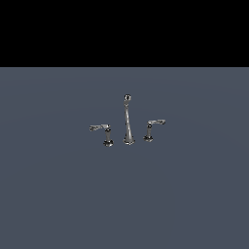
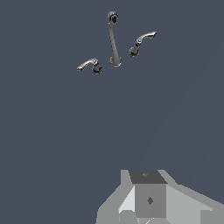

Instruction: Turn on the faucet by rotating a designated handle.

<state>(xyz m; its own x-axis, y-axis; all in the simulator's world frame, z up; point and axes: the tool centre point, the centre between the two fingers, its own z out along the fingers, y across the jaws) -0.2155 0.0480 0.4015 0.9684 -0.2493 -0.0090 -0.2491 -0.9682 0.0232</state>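
End effector cut off, grip unreadable; well beyond, chrome faucet, level-lever handle on dark flared base.

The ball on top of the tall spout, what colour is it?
Dark, nearly black, with a pale shiny rim; the ball shows best in the wrist view, atop the chrome spout.

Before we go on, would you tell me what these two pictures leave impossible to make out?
- Gripper: absent from the exterior view; in the wrist view the picture's edge cuts off all but its tip end, so open or shut is unclear.
- Handle: too small in both views to show any marking or which way it turns.
- Twin handle and spout: fine detail lost to coarse rendering; whether water flows cannot be told.
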